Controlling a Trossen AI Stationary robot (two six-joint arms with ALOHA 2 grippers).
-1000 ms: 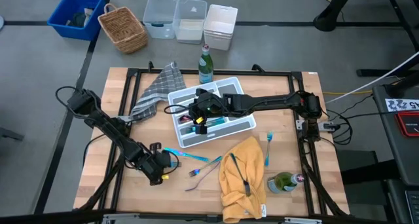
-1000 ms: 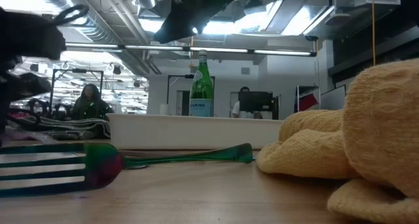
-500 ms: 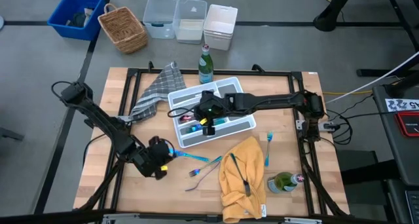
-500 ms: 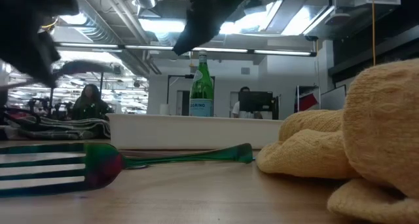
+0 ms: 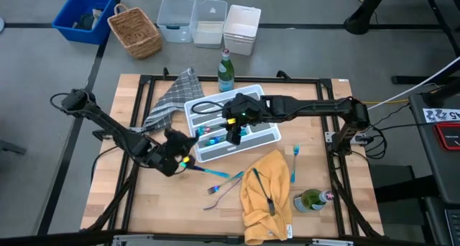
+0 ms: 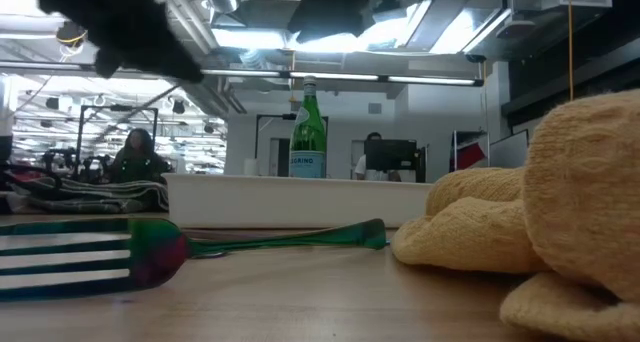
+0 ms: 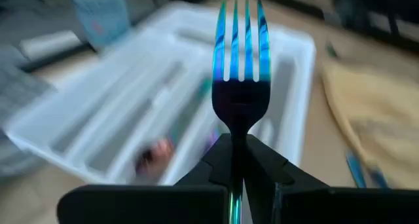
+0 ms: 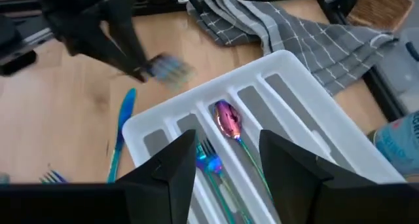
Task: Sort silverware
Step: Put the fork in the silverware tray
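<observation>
Change: the left gripper has risen off the wood and swung toward the tray since a second ago; the right gripper has shifted a little to the right above the tray.
Left jaws: clamped on the handle of a fork, tines pointing away toward the tray.
Right jaws: partly open, holding nothing, hanging over the middle slots.
Held fork: slim, glossy blue-teal metal with four tines, just beside the tray's near-left corner.
Tray: white plastic with long parallel slots; an iridescent pink-purple spoon and a blue fork lie in neighbouring slots.
Loose silverware: a blue knife and a fork on the wood between the left gripper and the cloth; a blue fork right of the cloth; a dark piece on the cloth.
Cloth: mustard-yellow, nubbly, crumpled.
Table: pale wood planks.
</observation>
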